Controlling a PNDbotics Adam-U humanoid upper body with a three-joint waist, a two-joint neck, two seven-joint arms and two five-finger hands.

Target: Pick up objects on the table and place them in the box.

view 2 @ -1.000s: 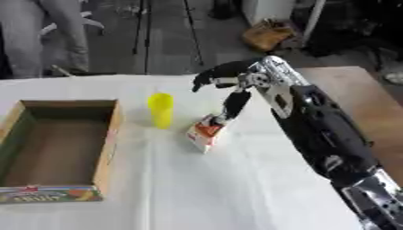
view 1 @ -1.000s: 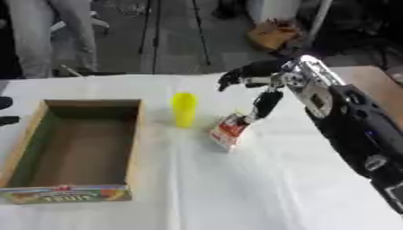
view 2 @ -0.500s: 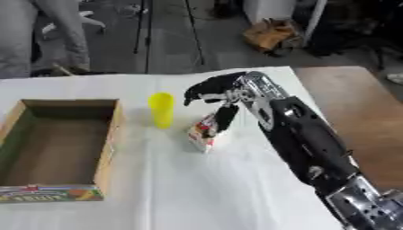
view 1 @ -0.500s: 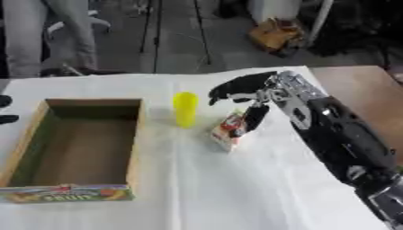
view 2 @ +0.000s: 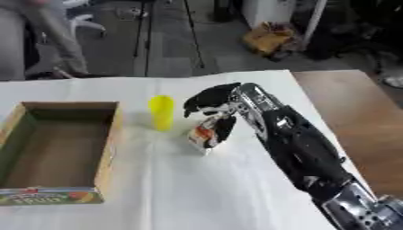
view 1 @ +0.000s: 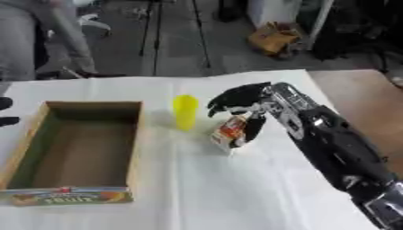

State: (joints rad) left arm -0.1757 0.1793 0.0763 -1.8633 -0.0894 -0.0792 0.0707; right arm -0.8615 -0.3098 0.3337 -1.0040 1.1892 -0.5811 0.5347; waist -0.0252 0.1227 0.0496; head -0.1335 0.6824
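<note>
White table [view 1: 236, 188], right hand [view 1: 250, 99] over small printed carton [view 1: 230, 133], lettering unreadable.

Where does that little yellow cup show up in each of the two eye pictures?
Left eye view: the yellow cup stands just left of centre, upper half, right of the cardboard box.
Right eye view: the same cup sits further left, still beside the box's right wall.
Shared landmark: the small white and orange carton under the robot's right hand, just right of the cup.
</note>
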